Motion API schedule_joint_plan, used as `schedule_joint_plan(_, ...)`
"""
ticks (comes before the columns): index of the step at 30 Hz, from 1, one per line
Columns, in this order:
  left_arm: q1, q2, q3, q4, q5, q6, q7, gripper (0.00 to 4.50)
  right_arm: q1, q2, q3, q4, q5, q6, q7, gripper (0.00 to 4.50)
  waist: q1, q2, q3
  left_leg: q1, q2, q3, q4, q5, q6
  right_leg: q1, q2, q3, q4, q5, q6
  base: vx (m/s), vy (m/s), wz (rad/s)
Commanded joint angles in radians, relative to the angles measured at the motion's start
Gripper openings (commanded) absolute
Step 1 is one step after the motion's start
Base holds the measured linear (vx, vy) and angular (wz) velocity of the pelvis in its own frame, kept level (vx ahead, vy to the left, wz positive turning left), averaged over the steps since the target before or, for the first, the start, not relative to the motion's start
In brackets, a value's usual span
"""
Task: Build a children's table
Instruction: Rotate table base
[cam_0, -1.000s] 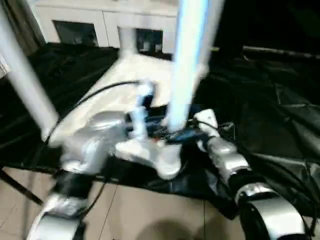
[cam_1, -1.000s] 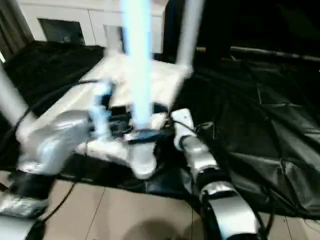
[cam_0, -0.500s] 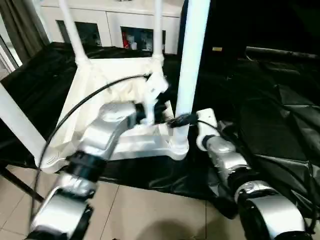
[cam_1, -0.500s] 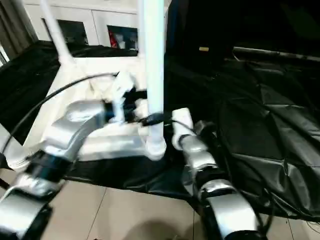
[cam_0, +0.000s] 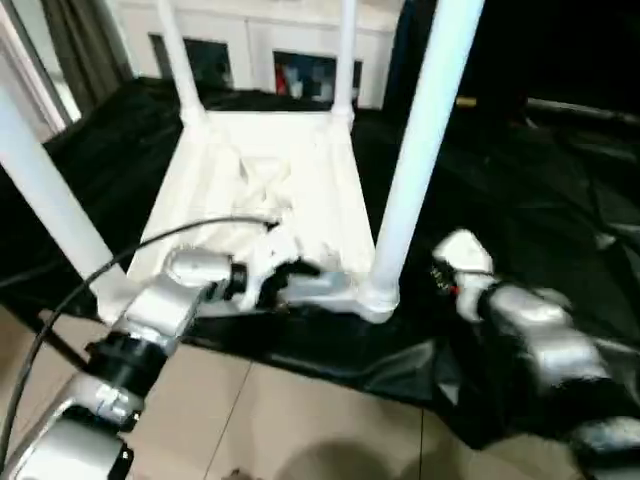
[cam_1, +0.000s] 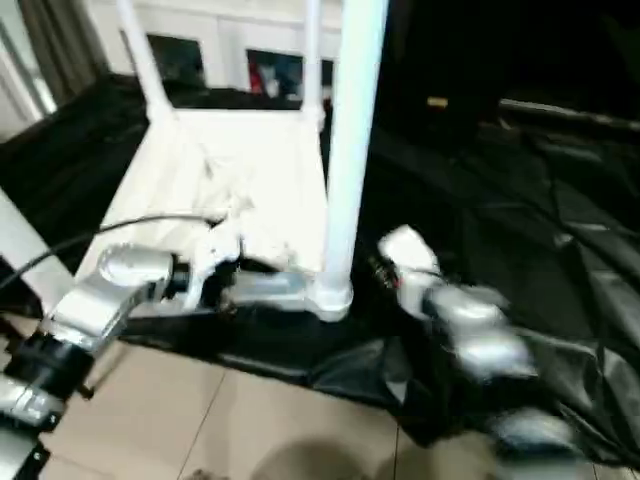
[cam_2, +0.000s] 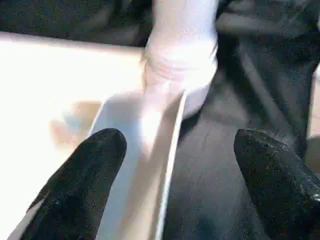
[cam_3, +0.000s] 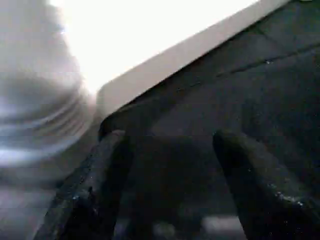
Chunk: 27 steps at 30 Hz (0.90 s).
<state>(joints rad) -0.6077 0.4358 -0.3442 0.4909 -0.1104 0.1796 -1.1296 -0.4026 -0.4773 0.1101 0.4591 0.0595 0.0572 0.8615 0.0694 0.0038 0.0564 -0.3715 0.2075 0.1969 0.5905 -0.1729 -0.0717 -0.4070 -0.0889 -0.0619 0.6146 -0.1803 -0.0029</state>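
One tabletop (cam_0: 262, 190), four legs (cam_0: 415, 160), two arms (cam_0: 165, 300)

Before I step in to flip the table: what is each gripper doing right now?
Left gripper: open, fingers either side of the table top's rim, holding nothing.
Right gripper: open, empty, beside the near leg.

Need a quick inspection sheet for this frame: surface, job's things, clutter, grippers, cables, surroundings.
Surface: black sheet over a worktable on tiled floor.
Job's things: table top lies underside up on the sheet; four legs stand in its corner sockets, nearest leg upright.
Clutter: nothing seen.
Grippers: left gripper open, straddling the top's near edge beside the nearest leg; right gripper open, holding nothing, over the sheet by that corner.
Cables: black cable arcs over the left arm.
Surroundings: white cabinet with glass doors behind; curtain at far left.
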Motion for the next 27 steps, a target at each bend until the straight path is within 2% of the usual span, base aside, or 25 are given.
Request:
schedule_joint_plan(1,-0.041,-0.001,-0.023,0.027,0.02,-0.023,-0.017,3.61,0.01,-0.036,0.024,-0.128,0.052,0.042,0.107,3.01,0.006,0.0,-0.069,0.01,0.018,-0.009,-0.064,-0.228,0.053,0.058,-0.038,0.04,-0.073,-0.166,-0.198,0.0,0.0,0.0)
schedule_joint_plan(2,-0.049,-0.002,-0.028,0.044,0.025,-0.03,-0.025,3.49,0.022,-0.055,0.025,-0.167,0.062,0.064,0.138,3.01,0.004,-0.002,-0.07,0.007,0.018,-0.011,-0.064,-0.224,0.053,0.059,-0.042,0.039,-0.07,-0.165,-0.21,0.0,0.0,0.0)
schedule_joint_plan(4,-0.07,-0.009,-0.036,0.089,0.043,-0.051,-0.021,3.3,0.036,-0.084,0.022,-0.213,0.078,0.092,0.174,3.01,0.001,0.004,-0.068,0.012,0.017,-0.01,-0.063,-0.248,0.051,0.054,-0.04,0.038,-0.08,-0.203,-0.216,0.0,0.0,0.0)
schedule_joint_plan(6,-0.098,-0.024,-0.038,0.156,0.067,-0.084,-0.023,3.23,0.058,-0.12,0.017,-0.283,0.106,0.138,0.217,3.01,0.003,0.001,-0.068,0.012,0.016,-0.011,-0.063,-0.249,0.05,0.056,-0.04,0.039,-0.079,-0.208,-0.214,0.0,0.0,0.0)
schedule_joint_plan(7,-0.113,-0.033,-0.037,0.189,0.074,-0.096,-0.025,3.15,0.071,-0.138,0.014,-0.326,0.132,0.17,0.24,3.01,0.005,0.014,-0.069,0.015,0.016,-0.012,-0.063,-0.253,0.05,0.056,-0.04,0.038,-0.081,-0.209,-0.213,0.0,0.0,0.0)
schedule_joint_plan(8,-0.117,-0.036,-0.036,0.2,0.076,-0.099,-0.028,3.01,0.075,-0.144,0.014,-0.341,0.141,0.183,0.246,3.01,0.007,0.007,-0.071,0.014,0.017,-0.013,-0.062,-0.248,0.052,0.059,-0.04,0.038,-0.079,-0.195,-0.216,0.0,0.0,0.0)
schedule_joint_plan(9,-0.131,-0.045,-0.037,0.234,0.08,-0.111,-0.034,2.89,0.091,-0.162,0.011,-0.392,0.173,0.227,0.265,3.01,0.009,0.008,-0.069,0.013,0.016,-0.013,-0.063,-0.243,0.055,0.059,-0.039,0.038,-0.08,-0.193,-0.216,0.0,0.0,0.0)
schedule_joint_plan(11,-0.138,-0.049,-0.038,0.251,0.082,-0.115,-0.04,2.68,0.099,-0.171,0.01,-0.418,0.189,0.251,0.274,3.01,0.012,0.011,-0.072,0.01,0.018,-0.014,-0.062,-0.233,0.054,0.061,-0.044,0.037,-0.076,-0.18,-0.226,0.0,0.0,0.0)
schedule_joint_plan(12,-0.145,-0.052,-0.041,0.266,0.083,-0.116,-0.049,2.68,0.105,-0.177,0.011,-0.434,0.191,0.267,0.28,3.01,0.012,0.018,-0.072,0.012,0.018,-0.014,-0.062,-0.237,0.053,0.059,-0.044,0.037,-0.078,-0.182,-0.229,0.0,0.0,0.0)
schedule_joint_plan(13,-0.152,-0.057,-0.045,0.292,0.089,-0.125,-0.051,2.44,0.119,-0.183,0.014,-0.455,0.187,0.279,0.281,3.01,0.014,0.014,-0.072,0.013,0.018,-0.013,-0.061,-0.24,0.051,0.058,-0.043,0.037,-0.079,-0.176,-0.233,0.0,0.0,0.0)
schedule_joint_plan(15,-0.156,-0.06,-0.045,0.309,0.092,-0.13,-0.056,2.36,0.125,-0.184,0.014,-0.464,0.184,0.285,0.28,3.01,0.016,0.019,-0.072,0.014,0.019,-0.015,-0.062,-0.244,0.046,0.058,-0.045,0.037,-0.078,-0.18,-0.234,0.0,0.0,0.0)
schedule_joint_plan(17,-0.164,-0.069,-0.039,0.339,0.094,-0.141,-0.071,2.21,0.133,-0.188,0.016,-0.482,0.182,0.296,0.273,3.01,0.017,0.016,-0.072,0.015,0.017,-0.013,-0.062,-0.249,0.043,0.057,-0.043,0.036,-0.082,-0.19,-0.231,0.0,0.0,0.0)
schedule_joint_plan(18,-0.166,-0.072,-0.037,0.349,0.095,-0.145,-0.074,2.0,0.135,-0.19,0.017,-0.487,0.183,0.301,0.27,3.01,0.019,0.015,-0.071,0.015,0.018,-0.015,-0.063,-0.252,0.039,0.058,-0.045,0.036,-0.081,-0.196,-0.231,0.0,0.0,0.0)
schedule_joint_plan(19,-0.173,-0.081,-0.032,0.375,0.1,-0.153,-0.074,1.94,0.136,-0.195,0.02,-0.498,0.187,0.314,0.264,3.01,0.018,0.019,-0.071,0.016,0.018,-0.014,-0.063,-0.256,0.037,0.057,-0.045,0.036,-0.083,-0.201,-0.23,0.0,0.0,0.0)
schedule_joint_plan(24,-0.185,-0.091,-0.027,0.418,0.105,-0.169,-0.082,1.48,0.138,-0.2,0.021,-0.515,0.189,0.335,0.26,3.01,0.021,0.016,-0.071,0.016,0.019,-0.015,-0.063,-0.252,0.039,0.058,-0.047,0.037,-0.083,-0.21,-0.224,0.0,0.0,0.0)
schedule_joint_plan(27,-0.19,-0.096,-0.024,0.44,0.109,-0.18,-0.084,1.39,0.135,-0.199,0.022,-0.51,0.184,0.335,0.261,3.01,0.022,0.014,-0.072,0.015,0.018,-0.016,-0.062,-0.247,0.039,0.059,-0.048,0.036,-0.084,-0.216,-0.222,0.0,0.0,0.0)
